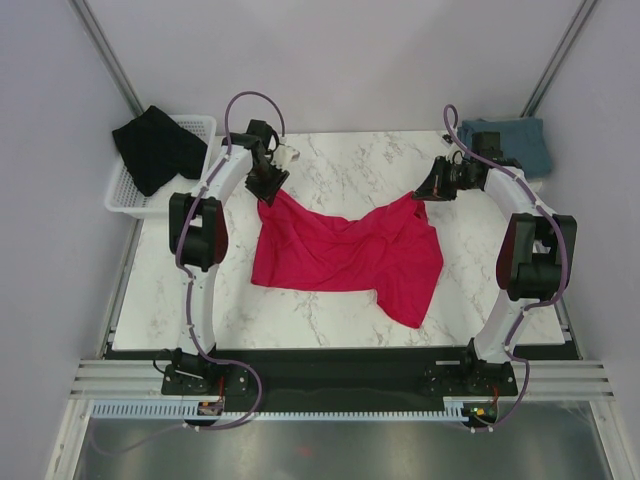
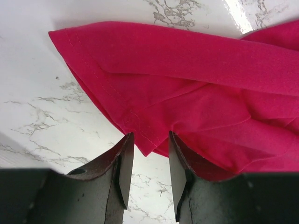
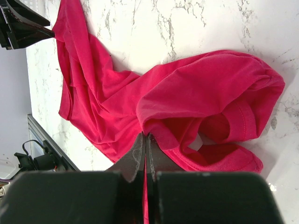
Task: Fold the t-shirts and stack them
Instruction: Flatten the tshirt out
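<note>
The crimson red t-shirt [image 1: 340, 250] lies crumpled across the middle of the marble table. My left gripper [image 1: 268, 188] is at its far left corner. In the left wrist view the fingers [image 2: 122, 163] stand apart, and the shirt's hemmed corner [image 2: 147, 147] sits just between their tips, ungripped. My right gripper [image 1: 420, 192] is at the shirt's far right end, shut on a fold of red cloth [image 3: 187, 93] near the collar opening; a strip of red shows between its closed jaws [image 3: 145, 137]. The black t-shirt [image 1: 158, 148] drapes over the basket. The blue-grey t-shirt [image 1: 515, 145] lies at the back right.
A white wire basket [image 1: 125, 195] stands off the table's back left corner. Walls and frame posts close in the back and sides. The left gripper's dark fingers [image 3: 23, 23] show in the top left of the right wrist view.
</note>
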Robot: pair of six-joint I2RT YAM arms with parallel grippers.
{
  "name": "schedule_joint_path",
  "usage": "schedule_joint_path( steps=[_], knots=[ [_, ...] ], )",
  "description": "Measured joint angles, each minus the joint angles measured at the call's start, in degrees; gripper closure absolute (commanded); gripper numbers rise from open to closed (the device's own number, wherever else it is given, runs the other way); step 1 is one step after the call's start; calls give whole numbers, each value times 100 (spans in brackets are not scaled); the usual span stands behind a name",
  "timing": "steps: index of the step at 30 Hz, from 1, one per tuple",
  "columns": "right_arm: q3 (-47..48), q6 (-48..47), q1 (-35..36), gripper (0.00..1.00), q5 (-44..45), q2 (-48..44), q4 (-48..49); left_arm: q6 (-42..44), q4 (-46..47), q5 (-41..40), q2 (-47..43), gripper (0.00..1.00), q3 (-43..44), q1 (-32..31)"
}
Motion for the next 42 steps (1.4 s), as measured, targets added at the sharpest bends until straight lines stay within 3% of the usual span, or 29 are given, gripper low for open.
schedule_joint_path(
  steps=[13,33,42],
  knots=[
    [0,-2,0,100,20,31,0,-221,-39,-9,122,48,57,149],
    [0,-7,0,100,44,42,0,-304,-101,94,374,58,308,203],
    [0,-20,0,100,63,42,0,-310,-98,103,442,57,442,203]
  ],
)
